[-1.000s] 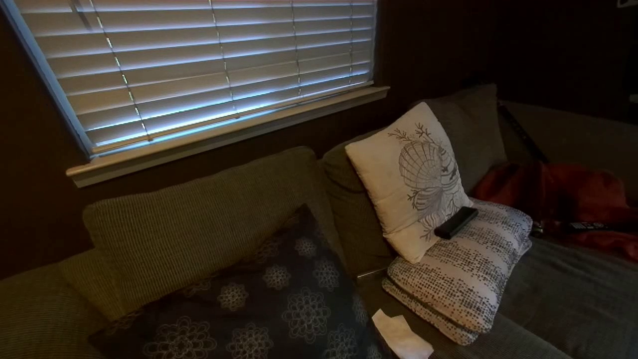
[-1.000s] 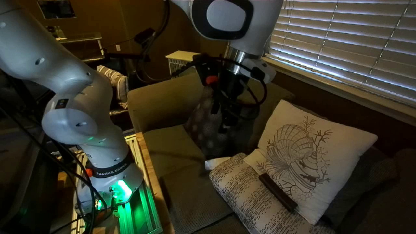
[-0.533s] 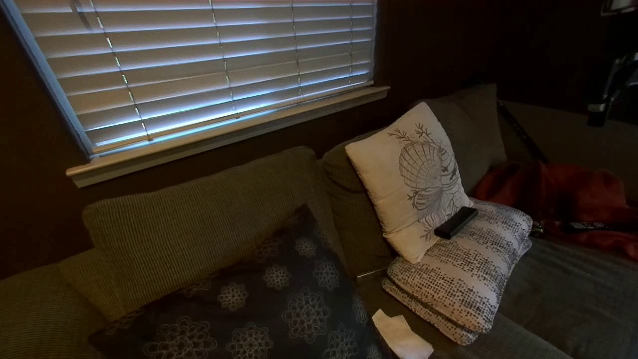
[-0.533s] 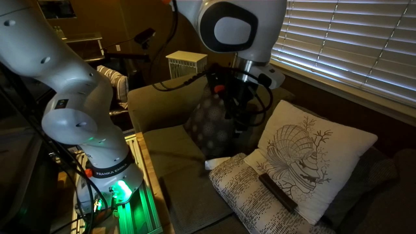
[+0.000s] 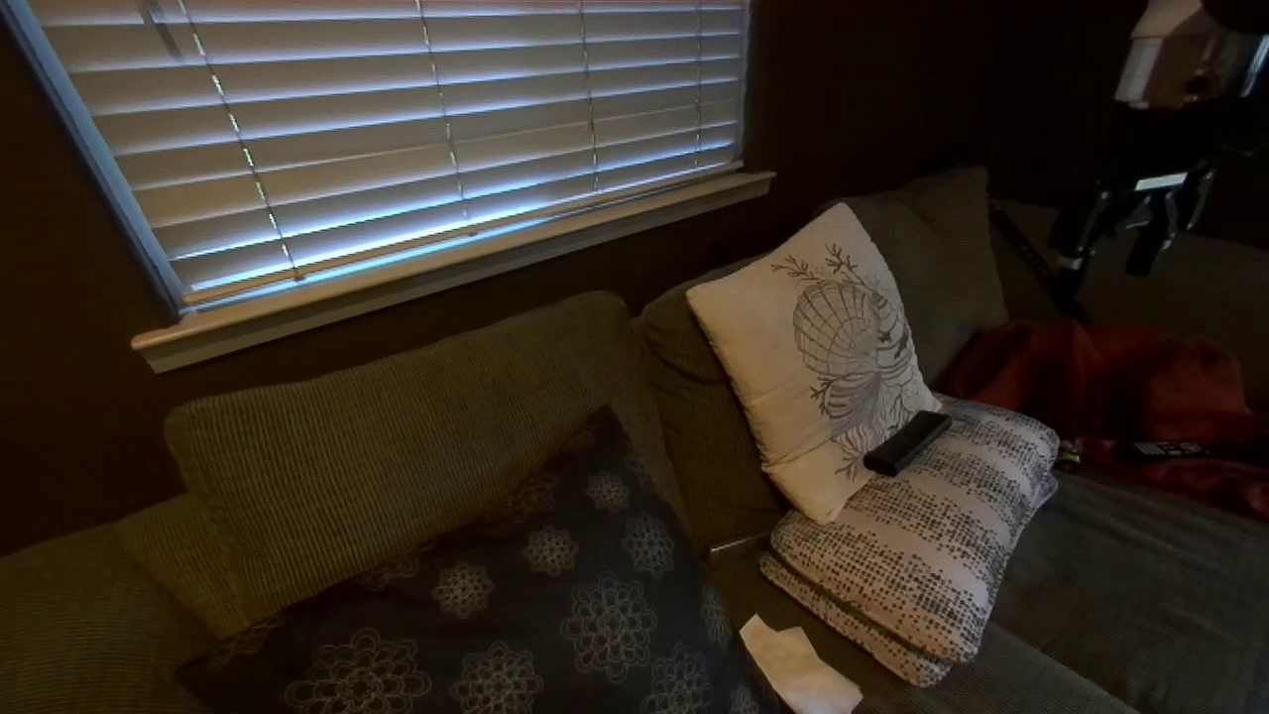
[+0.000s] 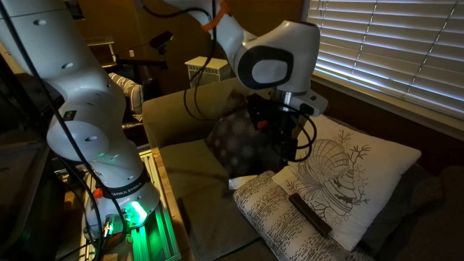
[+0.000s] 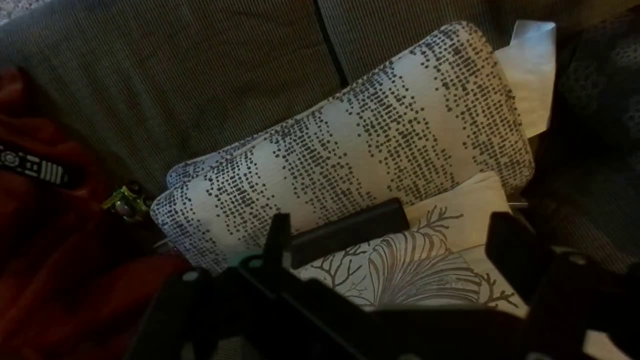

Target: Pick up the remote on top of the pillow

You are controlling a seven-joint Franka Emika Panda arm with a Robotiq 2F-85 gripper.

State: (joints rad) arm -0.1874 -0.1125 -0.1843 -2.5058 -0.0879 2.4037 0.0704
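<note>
The black remote lies on the speckled grey-white pillow, against the foot of the white shell cushion. In an exterior view the remote slants along the seam between the pillow and the shell cushion. My gripper hangs in the air above and apart from them. In the wrist view my open gripper has wide-set fingers with nothing between them. The remote shows beyond the fingers, its left end partly behind the left finger. The pillow lies past it.
A second remote with pale buttons lies on a red cloth beside the pillow. White paper lies at the pillow's other end. A dark dotted-circle cushion leans on the couch. A window sill runs behind the shell cushion.
The arm has moved down and toward the pillow. My gripper has come into an exterior view at the upper right. The remote, pillow and cushions have not moved.
</note>
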